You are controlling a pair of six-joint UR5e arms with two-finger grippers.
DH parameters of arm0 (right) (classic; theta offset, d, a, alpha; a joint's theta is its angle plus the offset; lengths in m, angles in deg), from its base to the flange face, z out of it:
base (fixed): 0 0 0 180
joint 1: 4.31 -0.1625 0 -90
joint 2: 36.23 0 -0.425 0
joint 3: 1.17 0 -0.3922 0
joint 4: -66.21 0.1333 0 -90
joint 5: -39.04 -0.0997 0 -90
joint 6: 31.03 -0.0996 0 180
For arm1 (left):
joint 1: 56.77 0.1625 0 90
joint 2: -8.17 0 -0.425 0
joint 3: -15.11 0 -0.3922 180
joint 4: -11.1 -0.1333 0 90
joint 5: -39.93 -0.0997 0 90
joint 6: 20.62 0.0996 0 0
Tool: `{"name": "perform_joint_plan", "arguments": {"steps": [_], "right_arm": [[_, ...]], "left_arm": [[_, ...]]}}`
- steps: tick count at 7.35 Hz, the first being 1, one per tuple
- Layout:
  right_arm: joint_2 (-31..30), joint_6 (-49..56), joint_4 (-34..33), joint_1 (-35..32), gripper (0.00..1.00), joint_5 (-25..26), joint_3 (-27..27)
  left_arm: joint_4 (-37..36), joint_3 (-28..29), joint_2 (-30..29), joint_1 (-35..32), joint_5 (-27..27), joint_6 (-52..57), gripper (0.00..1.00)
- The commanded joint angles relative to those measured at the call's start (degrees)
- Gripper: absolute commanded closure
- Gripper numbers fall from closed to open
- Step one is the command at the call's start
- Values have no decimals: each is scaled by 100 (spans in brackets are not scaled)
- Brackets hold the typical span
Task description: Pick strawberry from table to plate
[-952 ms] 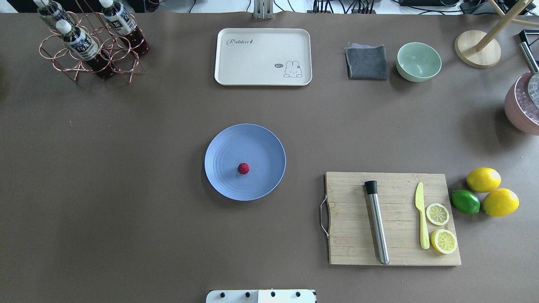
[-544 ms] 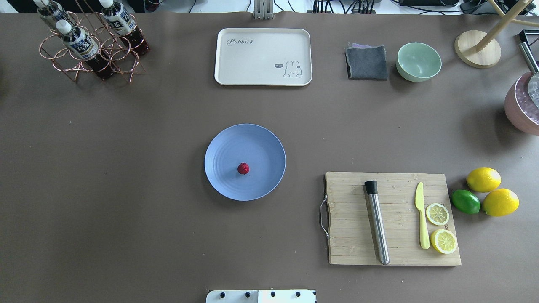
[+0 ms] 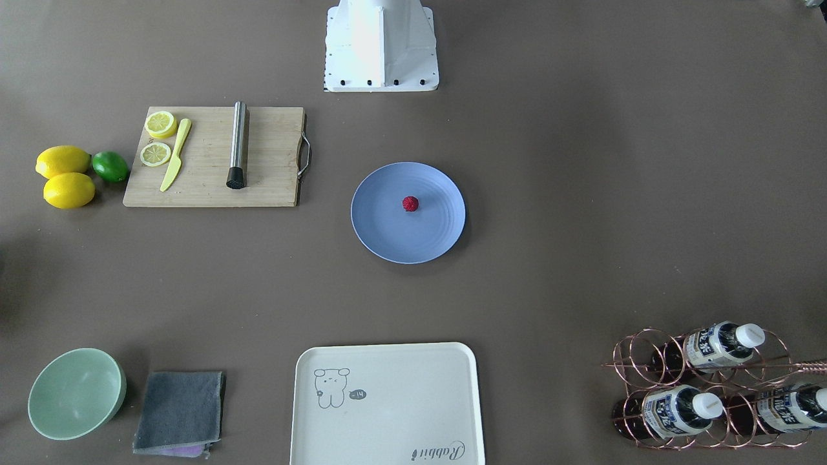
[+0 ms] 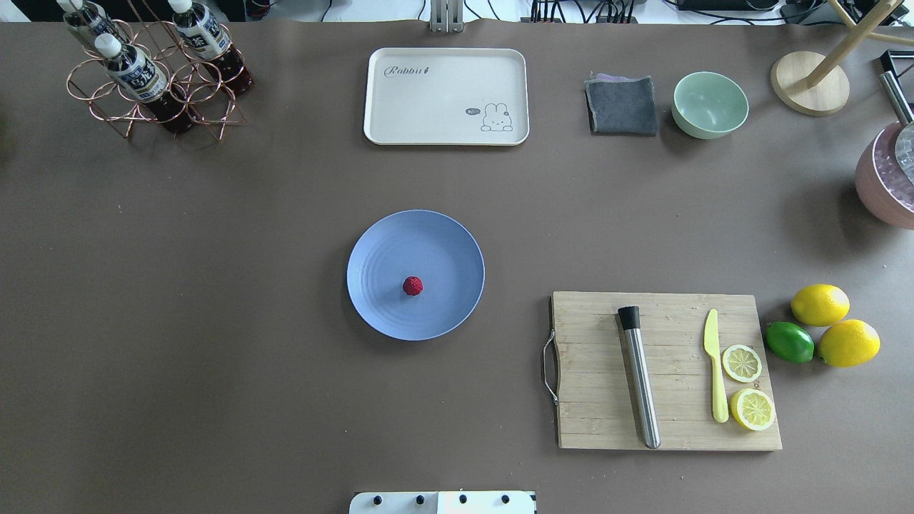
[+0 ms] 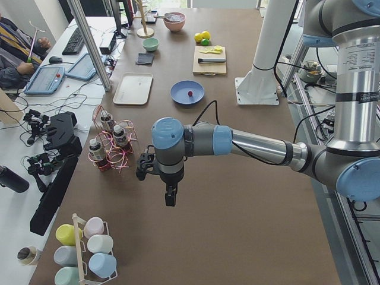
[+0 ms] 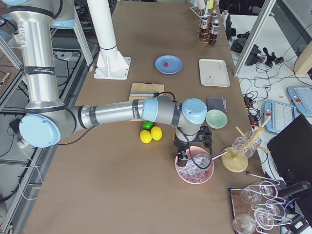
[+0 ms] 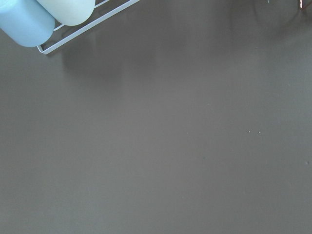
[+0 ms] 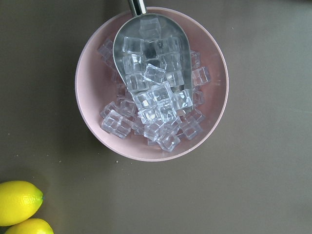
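Observation:
A small dark red strawberry [image 4: 412,286] [image 3: 410,204] lies on the round light blue plate [image 4: 435,243] [image 3: 394,239], slightly toward the robot's side of its middle. The plate rests mid-table on the grey-brown table [image 4: 214,300]. Both arms are far from it. The left gripper [image 5: 170,199] hangs over bare table at the left end, past the bottle rack. The right gripper [image 6: 183,158] hovers above a pink bowl of ice cubes [image 8: 151,83] at the right end. Only the side views show either gripper, so I cannot tell whether they are open or shut.
A wooden cutting board [image 4: 593,400] carries a steel muddler [image 4: 640,385], a yellow knife and two lemon halves. Two lemons [image 4: 820,305] and a lime [image 4: 790,342] sit beside it. A cream tray [image 4: 446,96], grey cloth, mint bowl [image 4: 710,104] and copper bottle rack [image 4: 153,78] line the far edge.

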Motion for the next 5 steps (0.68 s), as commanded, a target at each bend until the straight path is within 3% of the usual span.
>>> {"name": "perform_joint_plan", "arguments": {"steps": [1, 5], "right_arm": [[-49, -27, 11, 2, 0, -15, 5], [-58, -97, 2, 2, 0, -68, 136]], "left_arm": [[7, -85, 25, 4, -12, 8, 3], [278, -77, 60, -5, 49, -26, 3]]}}
